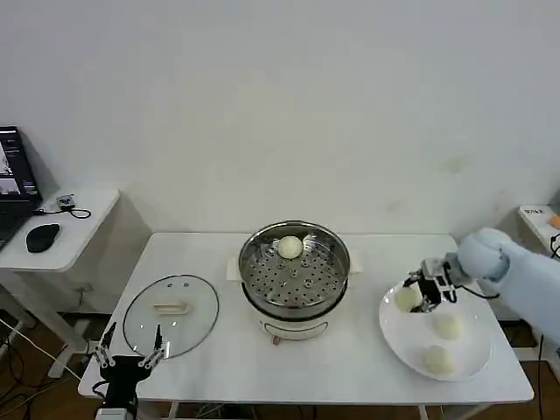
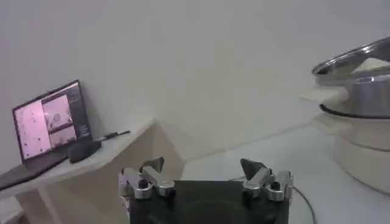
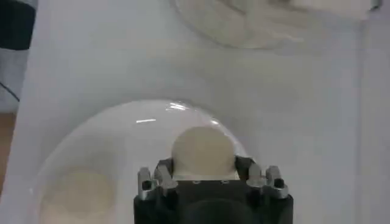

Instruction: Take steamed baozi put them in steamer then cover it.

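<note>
The steamer stands mid-table with one steamed baozi on its perforated floor; its steel rim also shows in the left wrist view. The cover lies flat on the table to its left. A white plate on the right carries three baozi. My right gripper is shut on the nearest one, its fingers pressing both sides of the bun; another bun lies beside it. My left gripper hangs open at the table's front left corner, holding nothing.
A side table on the left holds a laptop and a mouse. Bare tabletop lies between the steamer and the plate. The plate sits close to the table's right front edge.
</note>
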You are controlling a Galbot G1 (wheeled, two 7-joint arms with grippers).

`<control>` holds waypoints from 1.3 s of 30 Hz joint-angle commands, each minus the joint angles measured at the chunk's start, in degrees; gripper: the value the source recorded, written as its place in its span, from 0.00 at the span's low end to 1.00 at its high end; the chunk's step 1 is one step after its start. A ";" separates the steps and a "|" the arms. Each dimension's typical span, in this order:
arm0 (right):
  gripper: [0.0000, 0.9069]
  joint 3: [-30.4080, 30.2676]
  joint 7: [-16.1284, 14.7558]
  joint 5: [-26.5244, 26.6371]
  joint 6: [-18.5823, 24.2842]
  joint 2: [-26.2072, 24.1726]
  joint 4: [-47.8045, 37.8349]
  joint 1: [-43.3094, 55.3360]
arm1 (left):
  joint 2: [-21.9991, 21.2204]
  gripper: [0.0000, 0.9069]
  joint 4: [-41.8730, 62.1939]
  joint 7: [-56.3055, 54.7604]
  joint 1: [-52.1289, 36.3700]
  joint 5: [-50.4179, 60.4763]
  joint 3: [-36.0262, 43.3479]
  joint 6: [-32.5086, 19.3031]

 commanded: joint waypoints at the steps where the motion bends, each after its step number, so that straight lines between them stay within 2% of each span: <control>1: 0.76 -8.95 0.06 7.74 -1.93 2.74 1.06 19.60 | 0.07 1.00 -0.76 -0.02 0.03 0.05 0.19 0.18; 4: 0.77 -14.88 1.15 11.34 -3.64 8.68 1.01 26.71 | 0.07 1.00 -1.05 -0.06 -0.05 -0.09 -0.11 0.26; 6: 0.77 -16.49 2.04 12.97 -4.60 11.20 1.11 28.42 | 0.03 1.00 -1.11 -0.07 -0.10 -0.20 -0.34 0.26; 7: 0.77 -17.97 3.08 14.75 -5.95 14.06 1.18 29.55 | -0.03 1.00 -1.09 -0.07 -0.18 -0.23 -0.44 0.26; 12: 0.77 -19.40 6.48 20.90 -9.68 22.33 0.40 29.28 | -0.56 1.00 -0.84 -0.11 -0.66 -0.22 -0.91 0.30; 16: 0.77 -19.52 7.93 25.22 -12.90 29.32 -1.67 27.51 | -0.63 1.00 -0.85 -0.05 -0.67 -0.22 -1.65 0.17; 20: 0.77 -21.18 9.38 26.76 -14.95 34.36 -4.72 24.88 | -0.81 1.00 -1.54 -0.05 -0.60 -0.64 -2.70 0.20; 24: 0.77 -21.53 10.60 27.03 -17.53 38.13 -7.74 20.27 | -1.00 1.00 -1.97 -0.06 -0.65 -0.84 -3.50 0.23; 29: 0.77 -21.83 10.91 26.52 -19.31 40.51 -9.94 17.11 | -1.32 1.00 -1.61 -0.10 -0.81 -0.81 -3.32 0.22; 39: 0.77 -21.86 10.36 21.79 -19.02 42.33 -14.41 13.70 | -1.25 1.00 -0.38 -0.13 -1.62 -1.06 -3.43 0.10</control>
